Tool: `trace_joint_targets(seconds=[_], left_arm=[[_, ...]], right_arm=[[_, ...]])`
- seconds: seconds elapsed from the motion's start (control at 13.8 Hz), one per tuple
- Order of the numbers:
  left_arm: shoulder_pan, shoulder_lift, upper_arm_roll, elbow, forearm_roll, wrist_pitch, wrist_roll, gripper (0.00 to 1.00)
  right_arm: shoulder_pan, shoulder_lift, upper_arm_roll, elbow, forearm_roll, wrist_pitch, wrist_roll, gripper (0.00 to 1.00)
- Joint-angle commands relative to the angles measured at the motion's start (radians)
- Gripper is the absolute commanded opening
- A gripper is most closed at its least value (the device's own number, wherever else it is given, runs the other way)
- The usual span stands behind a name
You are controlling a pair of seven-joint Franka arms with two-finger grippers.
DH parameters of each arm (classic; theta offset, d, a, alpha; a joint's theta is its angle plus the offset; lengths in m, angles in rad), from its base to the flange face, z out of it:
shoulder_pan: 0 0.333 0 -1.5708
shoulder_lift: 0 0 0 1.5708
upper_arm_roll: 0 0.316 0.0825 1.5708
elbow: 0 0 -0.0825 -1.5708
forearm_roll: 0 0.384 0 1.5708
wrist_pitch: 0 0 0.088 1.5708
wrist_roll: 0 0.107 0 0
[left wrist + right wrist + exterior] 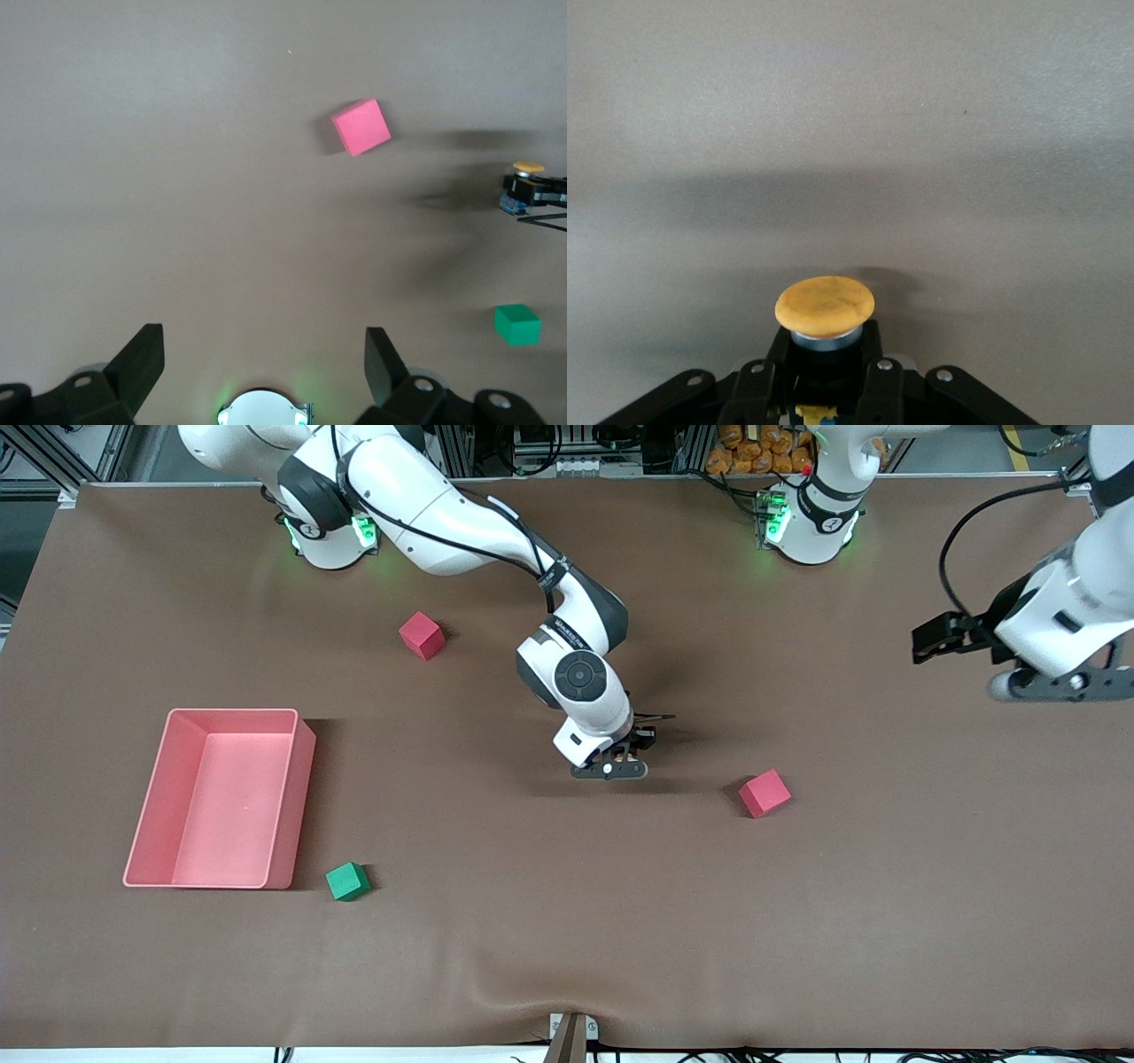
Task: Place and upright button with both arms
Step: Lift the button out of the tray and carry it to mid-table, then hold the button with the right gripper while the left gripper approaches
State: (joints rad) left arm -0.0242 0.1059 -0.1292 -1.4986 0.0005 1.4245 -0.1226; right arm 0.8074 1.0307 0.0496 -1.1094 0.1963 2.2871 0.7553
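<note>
My right gripper (631, 755) is low over the middle of the table, shut on the button (825, 305). The round orange cap points sideways from the black fingers (882, 382), which clamp the dark body. In the left wrist view the button (529, 168) is on its side in that gripper, close to the table; I cannot tell whether it touches. In the front view the hand hides the button. My left gripper (928, 640) is open and empty, held in the air over the left arm's end of the table (264, 341).
One pink cube (765, 793) lies beside the right gripper toward the left arm's end, also in the left wrist view (361, 127). Another pink cube (422, 635) lies nearer the right arm's base. A green cube (347, 881) sits beside the pink tray (301, 806).
</note>
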Motion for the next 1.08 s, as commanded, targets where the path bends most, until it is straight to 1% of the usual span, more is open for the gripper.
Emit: trace_joint_targets(seconds=[0.0,0.14,0.22,0.29,0.36,0.51,0.65,0.79,1.01], left_arm=[[-0.028,0.047,0.0,0.014,-0.03,-0.001,-0.008,1.0],[-0.042,0.077,0.0,0.012,-0.049,-0.004,-0.018,1.0],[-0.055,0.093,0.0,0.011,-0.063,-0.006,-0.035,1.0],[-0.066,0.107,-0.001,0.011,-0.071,-0.01,-0.057,1.0],[-0.08,0.123,-0.001,0.011,-0.077,-0.012,-0.077,1.0],[-0.092,0.153,-0.001,0.011,-0.08,-0.013,-0.088,1.0],[-0.095,0.192,-0.001,0.011,-0.123,-0.029,-0.088,1.0],[-0.089,0.23,0.0,0.014,-0.158,-0.027,-0.08,1.0],[-0.117,0.296,0.0,0.029,-0.157,-0.021,-0.075,1.0]], right_arm=[[0.019,0.037,-0.011,0.049,-0.001,0.011,0.025,0.0],[0.029,0.045,-0.023,0.049,-0.008,0.012,0.024,0.0],[0.042,0.046,-0.04,0.049,-0.02,0.012,0.022,0.34],[0.05,0.046,-0.043,0.048,-0.038,0.014,0.015,0.98],[0.05,0.046,-0.042,0.048,-0.079,0.023,0.012,1.0],[0.049,0.046,-0.04,0.048,-0.084,0.025,0.015,1.0],[0.035,0.029,-0.039,0.048,-0.083,0.005,0.015,1.0],[0.01,-0.01,-0.03,0.049,-0.081,-0.084,0.013,1.0],[-0.042,-0.116,-0.033,0.049,-0.081,-0.233,0.012,1.0]])
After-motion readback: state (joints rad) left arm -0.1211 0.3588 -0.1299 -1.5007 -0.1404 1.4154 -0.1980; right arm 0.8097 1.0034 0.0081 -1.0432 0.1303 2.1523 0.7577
